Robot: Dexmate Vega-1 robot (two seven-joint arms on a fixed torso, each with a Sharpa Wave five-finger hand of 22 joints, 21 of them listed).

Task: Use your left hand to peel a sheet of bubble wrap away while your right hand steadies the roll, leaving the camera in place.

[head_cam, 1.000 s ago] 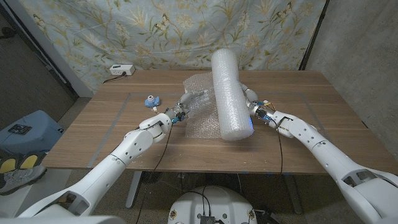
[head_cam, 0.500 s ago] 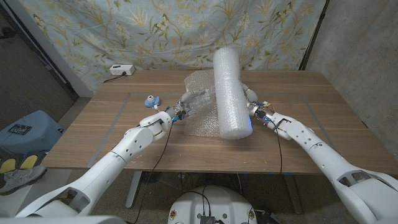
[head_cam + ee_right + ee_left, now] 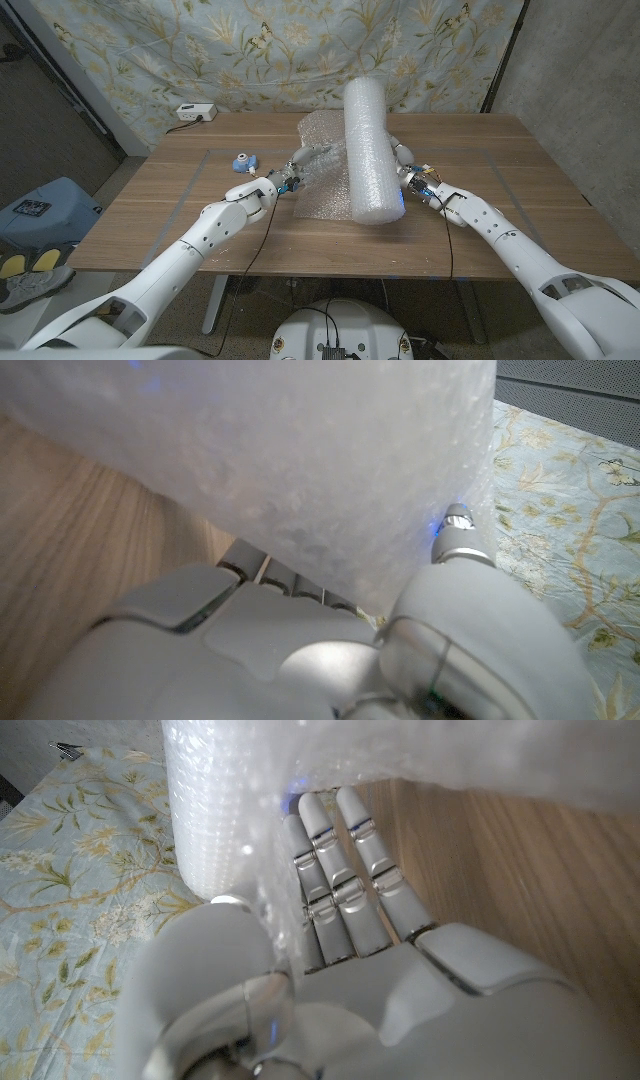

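1. The head view shows the bubble wrap roll [image 3: 368, 150] lying mid-bench, with the loose sheet [image 3: 320, 165] spread to its left.
2. The left wrist view shows the left hand [image 3: 340, 920] pinching the sheet.
3. The right hand [image 3: 408, 170] grips the roll's side.
4. The small blue camera [image 3: 242, 160] sits left of the sheet on the bench [image 3: 520, 200], with a white box [image 3: 195, 112] at the far edge.

Lying lengthwise mid-table [image 3: 520, 190]: roll [image 3: 366, 150], far end raised. Spread on the tabletop left of it: loose sheet [image 3: 322, 165]. At the sheet's left edge, left hand [image 3: 297, 170]; against the roll's right side, right hand [image 3: 405, 165]. Further left, camera [image 3: 242, 160]. At the far left corner, small box [image 3: 196, 112].
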